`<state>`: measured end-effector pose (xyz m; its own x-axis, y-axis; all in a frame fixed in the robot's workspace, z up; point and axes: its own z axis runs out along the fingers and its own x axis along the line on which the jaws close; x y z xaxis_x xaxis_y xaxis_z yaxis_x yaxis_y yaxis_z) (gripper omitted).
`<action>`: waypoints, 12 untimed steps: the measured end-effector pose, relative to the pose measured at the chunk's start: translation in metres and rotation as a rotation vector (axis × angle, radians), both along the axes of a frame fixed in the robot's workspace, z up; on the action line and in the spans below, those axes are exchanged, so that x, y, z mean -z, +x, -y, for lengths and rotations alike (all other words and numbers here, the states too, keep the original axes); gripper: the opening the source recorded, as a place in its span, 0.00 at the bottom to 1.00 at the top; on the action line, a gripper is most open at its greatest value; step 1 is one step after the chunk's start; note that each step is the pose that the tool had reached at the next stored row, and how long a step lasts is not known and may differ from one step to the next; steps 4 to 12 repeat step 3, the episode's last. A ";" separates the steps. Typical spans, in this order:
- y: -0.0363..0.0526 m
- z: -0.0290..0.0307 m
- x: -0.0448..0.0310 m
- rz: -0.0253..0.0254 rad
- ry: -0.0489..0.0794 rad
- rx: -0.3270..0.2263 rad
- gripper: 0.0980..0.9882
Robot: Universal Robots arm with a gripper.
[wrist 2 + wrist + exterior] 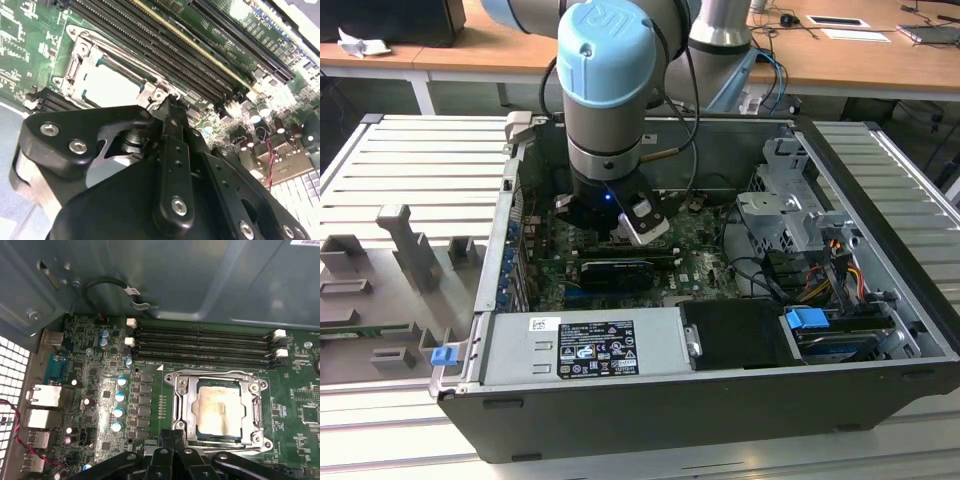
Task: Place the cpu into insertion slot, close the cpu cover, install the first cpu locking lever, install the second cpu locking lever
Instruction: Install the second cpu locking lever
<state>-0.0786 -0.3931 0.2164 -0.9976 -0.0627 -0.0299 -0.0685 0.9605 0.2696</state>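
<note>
Cpu point(219, 412) lies seated in the insertion slot point(186, 415) under the lowered cpu cover point(258, 412), just ahead of the gripper point(172, 437). Fingers pressed together, nothing pinched, tips at the frame's edge, likely working 1 locking lever.

A white-printed black label point(597, 349) sits on the power supply point(620, 345), its print illegible
</note>
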 end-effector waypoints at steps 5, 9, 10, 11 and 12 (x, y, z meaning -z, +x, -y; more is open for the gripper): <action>0.0000 -0.0001 -0.0024 0.0002 0.000 0.000 0.01; 0.0000 -0.0001 -0.0024 0.0002 0.000 0.000 0.01; 0.0000 -0.0001 -0.0024 0.0002 0.000 0.000 0.01; 0.0000 -0.0001 -0.0024 0.0002 0.000 0.000 0.01; 0.0000 -0.0001 -0.0024 0.0002 0.000 0.000 0.01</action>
